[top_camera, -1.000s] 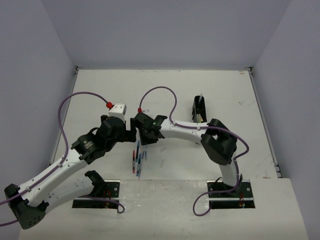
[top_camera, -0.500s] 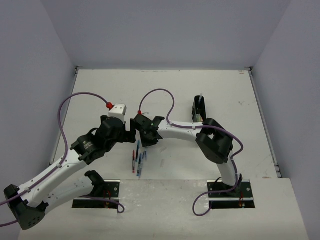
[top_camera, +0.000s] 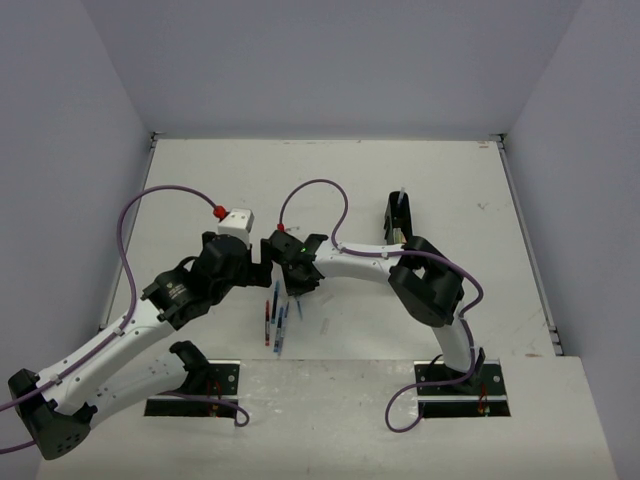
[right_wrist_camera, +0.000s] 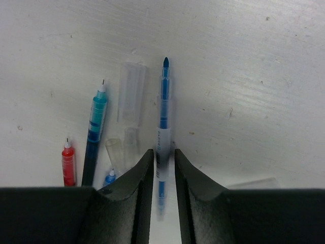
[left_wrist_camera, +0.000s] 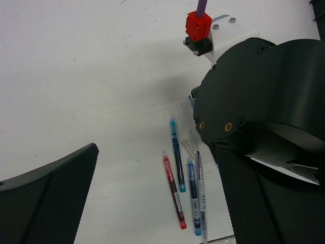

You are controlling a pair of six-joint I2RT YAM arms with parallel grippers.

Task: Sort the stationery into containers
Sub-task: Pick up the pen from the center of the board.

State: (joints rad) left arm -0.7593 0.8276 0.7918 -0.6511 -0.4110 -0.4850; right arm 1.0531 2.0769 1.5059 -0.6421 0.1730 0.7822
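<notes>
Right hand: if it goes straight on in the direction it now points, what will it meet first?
The right hand would most likely meet the blue pen, which lies between its fingers, and the white table under it. How much height remains is unclear.

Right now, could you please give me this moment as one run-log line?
left gripper: open, empty | right gripper: closing, astride blue pen, not clamped | black organiser tray: apart, to the right

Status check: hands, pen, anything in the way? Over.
Left hand wide open, empty. Right hand astride blue pen, grip unconfirmed. Clear cap close beside pen, not touching.
</notes>
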